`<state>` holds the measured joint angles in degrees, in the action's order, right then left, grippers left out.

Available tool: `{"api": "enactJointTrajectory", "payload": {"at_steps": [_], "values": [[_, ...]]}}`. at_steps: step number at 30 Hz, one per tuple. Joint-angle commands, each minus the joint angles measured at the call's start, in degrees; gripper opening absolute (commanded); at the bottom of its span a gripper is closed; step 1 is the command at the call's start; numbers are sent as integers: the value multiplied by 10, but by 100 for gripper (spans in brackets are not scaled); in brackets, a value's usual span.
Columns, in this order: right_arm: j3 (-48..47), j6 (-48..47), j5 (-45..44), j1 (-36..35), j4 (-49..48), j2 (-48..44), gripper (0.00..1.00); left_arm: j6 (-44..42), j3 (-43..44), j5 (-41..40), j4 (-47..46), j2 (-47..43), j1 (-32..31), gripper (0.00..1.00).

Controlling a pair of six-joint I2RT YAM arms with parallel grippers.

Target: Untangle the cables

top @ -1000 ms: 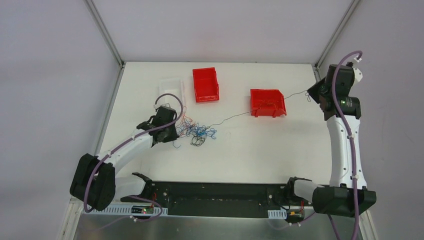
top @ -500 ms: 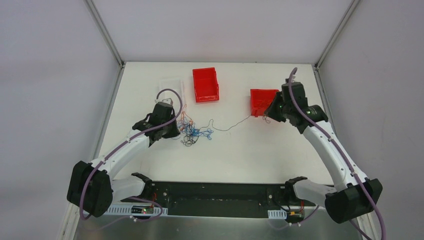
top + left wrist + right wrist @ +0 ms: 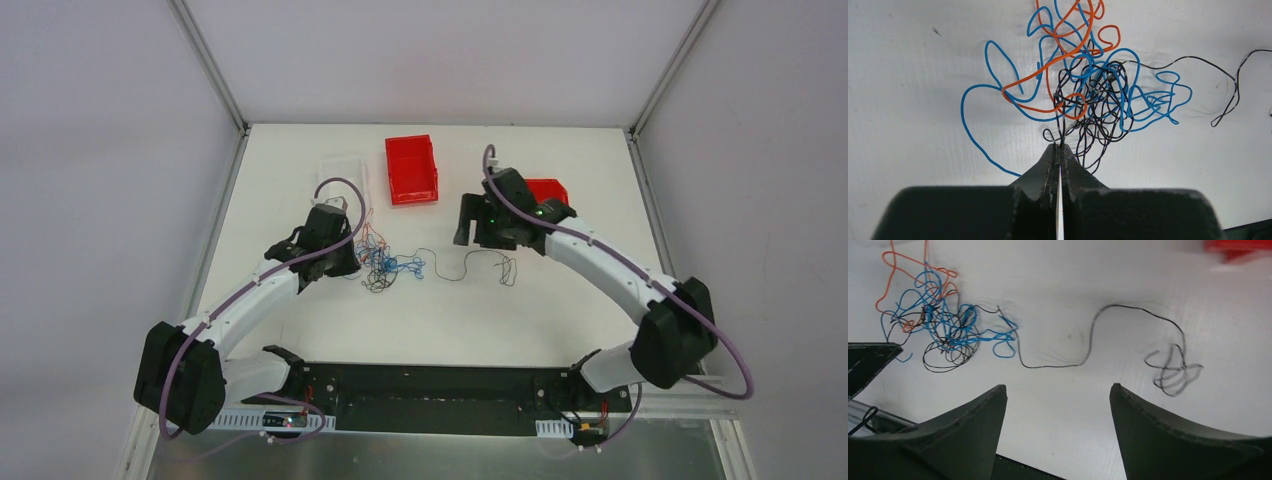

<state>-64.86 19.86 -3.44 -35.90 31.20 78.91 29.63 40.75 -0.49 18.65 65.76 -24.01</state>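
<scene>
The cables (image 3: pixel 390 265) lie as a small knot of blue, orange and black wire on the white table, left of centre. In the left wrist view the knot (image 3: pixel 1088 95) spreads just ahead of my left gripper (image 3: pixel 1060 147), which is shut on a black strand at its near edge. My left gripper (image 3: pixel 345 262) sits at the knot's left side. One loose black cable (image 3: pixel 1093 335) runs right from the knot and ends in a small curl (image 3: pixel 1173 372). My right gripper (image 3: pixel 1057 387) hovers open above the table near this strand, holding nothing. From above it (image 3: pixel 470 235) hangs over the strand (image 3: pixel 470 258).
A red bin (image 3: pixel 412 168) stands at the back centre. A second red bin (image 3: pixel 550 188) is partly hidden behind my right arm. A clear plastic tray (image 3: pixel 340 170) lies at the back left. The black base rail (image 3: pixel 430 385) runs along the near edge.
My right arm swung from the far right edge to the middle, opened and let go of the black strand, which went from taut to slack curls. The left arm barely moved.
</scene>
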Motion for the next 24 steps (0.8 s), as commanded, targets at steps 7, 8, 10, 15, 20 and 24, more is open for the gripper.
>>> {"api": "enactJointTrajectory", "payload": {"at_steps": [7, 8, 10, 15, 20, 24], "values": [[-145, -63, 176, -29, -70, 213, 70, -12, 5, -3, -9, -19, -3, 0], [-148, -62, 176, -31, -75, 224, 69, -12, 4, -3, -9, -20, -2, 2], [-150, -60, 179, -31, -80, 241, 66, -13, 4, -3, -9, -21, -2, 14], [-126, -51, 208, -35, -119, 270, 62, -10, 6, 4, -9, -13, -2, 63], [-81, -51, 229, -41, -179, 282, 54, 19, 7, -35, -7, -10, -2, 96], [-35, -38, 193, -44, -222, 254, 20, 103, -25, -124, -5, -52, 1, 99]]}}
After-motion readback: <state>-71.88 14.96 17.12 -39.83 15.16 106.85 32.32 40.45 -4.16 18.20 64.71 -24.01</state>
